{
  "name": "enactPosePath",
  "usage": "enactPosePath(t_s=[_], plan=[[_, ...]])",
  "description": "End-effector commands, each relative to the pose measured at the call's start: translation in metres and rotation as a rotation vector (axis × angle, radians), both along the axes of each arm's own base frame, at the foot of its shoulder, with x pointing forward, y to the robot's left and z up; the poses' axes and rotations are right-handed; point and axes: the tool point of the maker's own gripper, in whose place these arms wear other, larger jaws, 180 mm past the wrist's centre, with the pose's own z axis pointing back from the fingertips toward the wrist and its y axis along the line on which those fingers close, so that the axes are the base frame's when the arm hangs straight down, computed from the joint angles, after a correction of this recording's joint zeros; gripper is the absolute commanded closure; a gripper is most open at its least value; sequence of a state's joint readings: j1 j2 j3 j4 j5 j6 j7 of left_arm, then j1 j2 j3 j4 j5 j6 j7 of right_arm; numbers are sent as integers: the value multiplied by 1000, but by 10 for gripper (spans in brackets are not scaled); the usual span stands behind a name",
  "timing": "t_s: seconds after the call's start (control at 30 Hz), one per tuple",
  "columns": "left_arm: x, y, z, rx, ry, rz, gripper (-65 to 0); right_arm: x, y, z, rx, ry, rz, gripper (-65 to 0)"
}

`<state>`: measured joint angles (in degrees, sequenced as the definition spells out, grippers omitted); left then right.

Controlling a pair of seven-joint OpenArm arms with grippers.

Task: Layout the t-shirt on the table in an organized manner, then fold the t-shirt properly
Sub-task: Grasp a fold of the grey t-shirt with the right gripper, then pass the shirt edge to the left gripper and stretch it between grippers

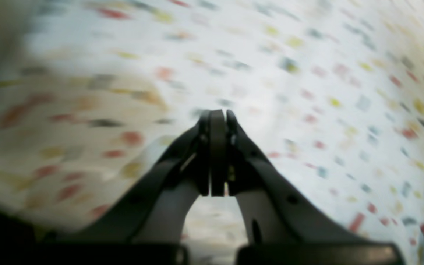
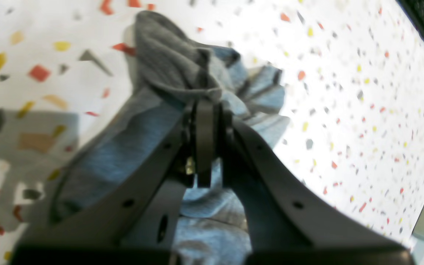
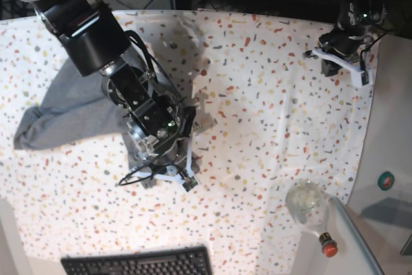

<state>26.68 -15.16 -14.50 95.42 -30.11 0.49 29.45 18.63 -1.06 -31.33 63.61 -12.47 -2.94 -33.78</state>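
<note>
The grey t-shirt (image 3: pixel 67 107) lies crumpled on the left part of the speckled table (image 3: pixel 270 127), partly hidden under the big black arm. My right gripper (image 2: pixel 205 103) is shut on a bunched fold of the t-shirt (image 2: pixel 168 62), and more fabric hangs below its fingers. From the base camera this gripper (image 3: pixel 168 173) sits at the shirt's right end. My left gripper (image 1: pixel 217 112) is shut with nothing in it, over bare table (image 1: pixel 307 73); the picture is blurred. In the base view it (image 3: pixel 347 62) is at the far right corner, away from the shirt.
A black keyboard (image 3: pixel 135 263) lies at the front edge. A clear glass bottle (image 3: pixel 308 204) with a red cap lies at the front right. The plain side surface (image 3: pixel 393 127) borders the table on the right. Cables run along the back.
</note>
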Motion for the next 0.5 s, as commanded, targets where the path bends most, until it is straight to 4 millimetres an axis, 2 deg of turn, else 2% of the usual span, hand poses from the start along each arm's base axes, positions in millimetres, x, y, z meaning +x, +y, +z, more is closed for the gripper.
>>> enactPosePath(t_s=[0.0, 0.1, 0.23, 0.4, 0.47], plan=[[16, -10, 10, 9, -45, -56, 0, 24, 2, 30, 16, -87, -2, 0], [42, -65, 9, 34, -67, -243, 0, 34, 1, 47, 28, -132, -5, 0], [75, -161, 25, 66, -156, -534, 0, 49, -3, 73, 54, -190, -28, 0], [92, -280, 47, -2, -256, -817, 0, 59, -17, 80, 20, -213, -30, 0], [95, -322, 44, -18, -256, -900, 0, 65, -21, 86, 15, -227, -33, 0]])
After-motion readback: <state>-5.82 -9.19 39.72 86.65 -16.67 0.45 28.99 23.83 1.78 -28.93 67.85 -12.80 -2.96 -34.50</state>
